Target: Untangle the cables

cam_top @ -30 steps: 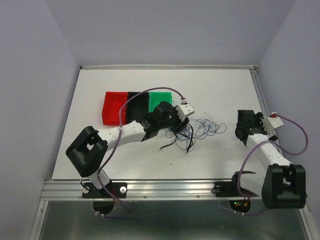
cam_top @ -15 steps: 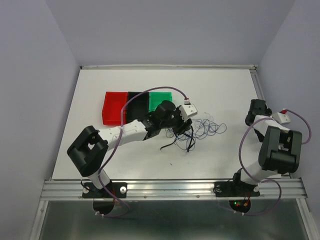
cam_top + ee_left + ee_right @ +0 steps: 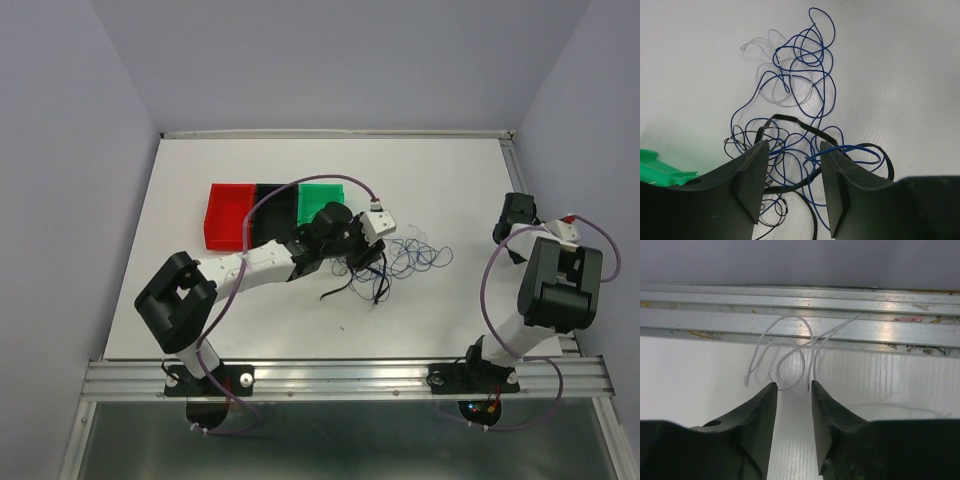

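The cables [image 3: 408, 256] lie in a loose tangle of black, dark blue and white loops at mid-table. My left gripper [image 3: 364, 263] hovers over the tangle's left end. In the left wrist view it [image 3: 792, 145] stands open, with blue strands [image 3: 805, 65] and a thicker black cable [image 3: 790, 118] running under and between its fingers, none pinched. My right gripper [image 3: 512, 216] is at the table's right edge. It [image 3: 792, 384] stands open with a narrow gap, and a separate white cable [image 3: 801, 346] lies on the table just beyond its fingertips, untouched.
Red [image 3: 228, 215], black [image 3: 270, 203] and green [image 3: 320, 197] bins stand in a row behind the left arm; the green one's corner [image 3: 655, 172] shows beside the left finger. An aluminium rail [image 3: 880, 302] borders the table right ahead of the right gripper.
The right arm folded back and lowered its gripper at the table's right edge, and its jaws narrowed. The left gripper stayed over the tangle, shifting only slightly.
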`<state>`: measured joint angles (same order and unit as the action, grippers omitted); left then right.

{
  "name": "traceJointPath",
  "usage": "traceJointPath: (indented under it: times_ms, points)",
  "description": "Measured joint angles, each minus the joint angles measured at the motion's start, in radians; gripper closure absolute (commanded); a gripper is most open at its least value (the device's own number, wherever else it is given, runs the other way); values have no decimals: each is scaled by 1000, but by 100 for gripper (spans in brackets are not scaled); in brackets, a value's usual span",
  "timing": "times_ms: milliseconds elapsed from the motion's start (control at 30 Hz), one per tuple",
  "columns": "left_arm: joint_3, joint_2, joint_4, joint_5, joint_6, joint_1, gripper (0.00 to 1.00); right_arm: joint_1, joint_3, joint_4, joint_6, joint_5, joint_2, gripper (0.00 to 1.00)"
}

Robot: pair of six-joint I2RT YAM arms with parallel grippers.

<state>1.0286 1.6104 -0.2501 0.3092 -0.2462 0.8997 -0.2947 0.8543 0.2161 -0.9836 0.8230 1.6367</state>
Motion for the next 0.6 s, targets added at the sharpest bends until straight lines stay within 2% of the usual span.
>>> traceJointPath:
  times_ms: [33,267,500,600]
  points:
    - [1,2,0,0,-1,1,44,0,-1,-4,-7,3,0,99]
    - [3,25,2,-6,-7,5,44,0,-39,-16,-13,-7,-26,99]
    - [3,16,2,-23,-11,6,44,56,-117,-67,102,-69,-314,100]
    - [1,-19,2,-37,-11,8,44,61,-133,-123,189,-198,-421,99]
